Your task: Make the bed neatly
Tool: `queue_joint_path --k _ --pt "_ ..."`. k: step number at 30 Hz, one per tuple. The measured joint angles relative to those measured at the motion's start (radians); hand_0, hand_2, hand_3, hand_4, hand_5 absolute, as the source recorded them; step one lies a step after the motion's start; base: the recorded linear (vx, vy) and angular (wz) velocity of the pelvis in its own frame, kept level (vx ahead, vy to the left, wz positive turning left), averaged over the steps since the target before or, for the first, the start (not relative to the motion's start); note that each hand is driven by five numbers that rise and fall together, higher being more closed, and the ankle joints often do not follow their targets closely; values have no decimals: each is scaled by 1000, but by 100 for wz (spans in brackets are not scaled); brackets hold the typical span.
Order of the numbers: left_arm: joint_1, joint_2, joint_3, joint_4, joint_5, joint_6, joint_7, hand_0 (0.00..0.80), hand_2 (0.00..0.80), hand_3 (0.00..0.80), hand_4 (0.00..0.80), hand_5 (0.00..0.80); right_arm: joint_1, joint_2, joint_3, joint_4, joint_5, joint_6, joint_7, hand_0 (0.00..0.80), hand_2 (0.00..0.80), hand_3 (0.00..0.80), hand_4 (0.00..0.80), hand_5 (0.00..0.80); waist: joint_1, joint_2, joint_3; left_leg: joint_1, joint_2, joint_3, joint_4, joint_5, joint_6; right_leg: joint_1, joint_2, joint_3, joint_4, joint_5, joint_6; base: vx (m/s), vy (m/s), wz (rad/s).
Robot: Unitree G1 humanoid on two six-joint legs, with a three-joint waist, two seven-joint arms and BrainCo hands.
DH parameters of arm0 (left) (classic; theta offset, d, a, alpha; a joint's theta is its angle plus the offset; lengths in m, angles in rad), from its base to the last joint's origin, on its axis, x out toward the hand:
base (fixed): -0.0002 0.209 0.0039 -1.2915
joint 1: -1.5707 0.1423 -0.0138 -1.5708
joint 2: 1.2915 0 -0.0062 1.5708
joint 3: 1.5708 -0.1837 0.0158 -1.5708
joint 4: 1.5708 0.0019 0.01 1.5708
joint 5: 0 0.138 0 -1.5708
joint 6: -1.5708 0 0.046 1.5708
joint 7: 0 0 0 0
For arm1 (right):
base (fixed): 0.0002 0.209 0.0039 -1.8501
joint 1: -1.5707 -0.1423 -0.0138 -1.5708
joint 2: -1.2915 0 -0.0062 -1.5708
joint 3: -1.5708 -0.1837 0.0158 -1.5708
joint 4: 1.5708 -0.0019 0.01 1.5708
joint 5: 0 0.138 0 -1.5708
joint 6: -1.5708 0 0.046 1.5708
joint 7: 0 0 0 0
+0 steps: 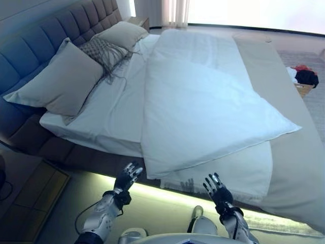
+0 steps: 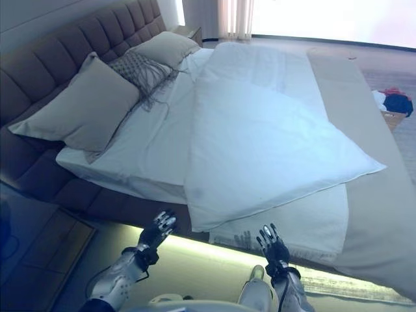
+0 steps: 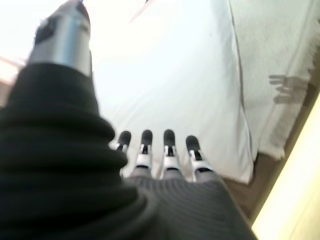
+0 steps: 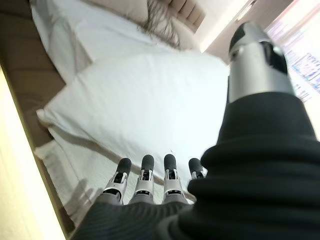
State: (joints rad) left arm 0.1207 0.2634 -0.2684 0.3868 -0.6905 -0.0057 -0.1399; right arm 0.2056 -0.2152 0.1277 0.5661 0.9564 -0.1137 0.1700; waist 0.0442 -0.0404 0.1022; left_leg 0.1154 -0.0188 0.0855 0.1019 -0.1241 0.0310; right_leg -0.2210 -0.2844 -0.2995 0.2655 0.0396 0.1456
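I've got both hands empty, left hand (image 1: pixel 128 178) and right hand (image 1: pixel 217 189) with fingers spread wide, hovering just short of the bed (image 1: pixel 76 157) edge; white duvet (image 1: pixel 203 112) lies crooked past the fingertips, so reach-and-grab on its near hem looks next.

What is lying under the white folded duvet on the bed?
Under the white folded duvet a white sheet shows toward the pillows, and a white textured blanket at the near edge. The mattress area directly beneath it is covered.
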Motion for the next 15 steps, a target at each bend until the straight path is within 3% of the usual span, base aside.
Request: queue_joint_path --k 1,3,6,9,12,15 --pt "5 -1 2 -1 0 -2 -7 0 0 0 0 0 13 -2 -5 -1 0 0 11 0 0 0 0 0 -2 5 -4 15 5 -8 -2 -8 -10 5 3 -3 33 -24 -35 242 -197 30" --pt "19 -2 11 -1 1 -5 -17 0 0 0 0 0 26 -6 -21 1 1 2 37 0 0 0 0 0 2 8 -11 31 19 -6 -8 -37 -42 -8 1 -10 99 -68 -77 253 -248 15" --pt "48 4 25 0 1 -7 -17 0 0 0 0 0 26 -4 -21 1 4 11 64 0 0 0 0 0 9 8 -16 36 32 1 -1 -44 -65 -20 8 -7 138 -105 -86 237 -220 -2" --pt "51 1 51 0 0 -7 -20 0 0 0 0 0 17 3 -13 3 4 21 62 0 0 0 0 0 26 7 -20 40 46 8 20 -43 -63 -20 10 -3 165 -134 -83 210 -217 2" --pt "50 8 76 0 0 -11 -43 0 0 0 0 0 0 5 3 3 4 31 62 0 0 0 0 0 30 -1 -24 13 53 17 104 -40 -45 -8 26 19 170 -161 -78 195 -224 -2" --pt "41 16 60 0 -2 -19 -49 0 0 0 0 0 -31 5 4 29 6 33 50 0 0 0 0 0 29 -17 -27 -44 55 14 230 0 16 10 40 24 150 -176 -86 152 -215 7"
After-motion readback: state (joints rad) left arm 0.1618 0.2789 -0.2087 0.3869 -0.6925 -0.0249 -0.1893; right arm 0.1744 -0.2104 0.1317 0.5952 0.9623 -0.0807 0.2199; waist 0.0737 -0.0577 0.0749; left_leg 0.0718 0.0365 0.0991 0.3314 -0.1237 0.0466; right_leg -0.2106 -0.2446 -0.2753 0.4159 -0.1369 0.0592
